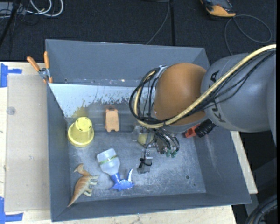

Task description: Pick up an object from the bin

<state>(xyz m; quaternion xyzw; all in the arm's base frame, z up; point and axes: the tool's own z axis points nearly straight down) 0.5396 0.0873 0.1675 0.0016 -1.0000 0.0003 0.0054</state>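
Clear plastic spray bottle with blue trigger head: tipped over on grey metal bin [196, 171] floor, front-middle, just left of pincer [145, 164]. Probably light, stiff, slippery; best gripped across narrow blue neck. Pincer's state: cannot tell.

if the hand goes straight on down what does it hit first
Most likely the bare bin floor right under the hand; the clear bottle lies just beside that line, but depth is unclear.

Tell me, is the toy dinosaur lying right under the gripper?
No, the toy dinosaur lies in the bin's lower-left corner of the view, apart from the gripper nearer the middle.
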